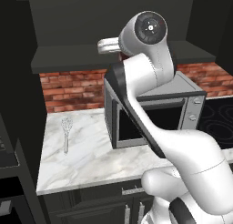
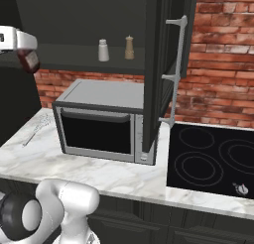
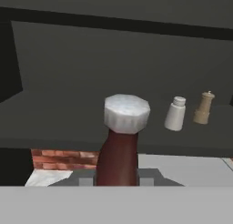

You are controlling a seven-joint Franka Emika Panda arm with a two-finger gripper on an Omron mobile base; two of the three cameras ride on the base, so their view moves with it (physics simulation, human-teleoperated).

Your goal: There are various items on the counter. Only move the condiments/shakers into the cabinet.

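Pincer (image 3: 117, 180) clenched on the bottle (image 3: 119, 148), gripped low on its red-brown body so the white cap stood upright and clear of the fingers. Held high, level with the cabinet (image 2: 74, 57) ledge, at the left end above the microwave (image 2: 99, 121); in the right base view seen as a dark red shape under the white hand at the far left edge. Judged to be mid-carry, not yet set down: bottle apparently short of the shelf, with the ledge edge crossing behind its neck in the hand view.

Shaker (image 2: 103, 50) and mill (image 2: 129, 47) already upright on the shelf, side by side, just apart, well right of the bottle. Probably placed near the right to leave the left stretch free for this last piece.

Whisk (image 1: 66, 132) left lying on the counter (image 1: 91, 150), left of the microwave, handle pointing near; rightly untouched, being no condiment.

Cabinet door (image 2: 163, 64) swung open, standing edge-on right of the shelf, well away from the arm's path.

Next, likely: forward over the ledge, down, then release.
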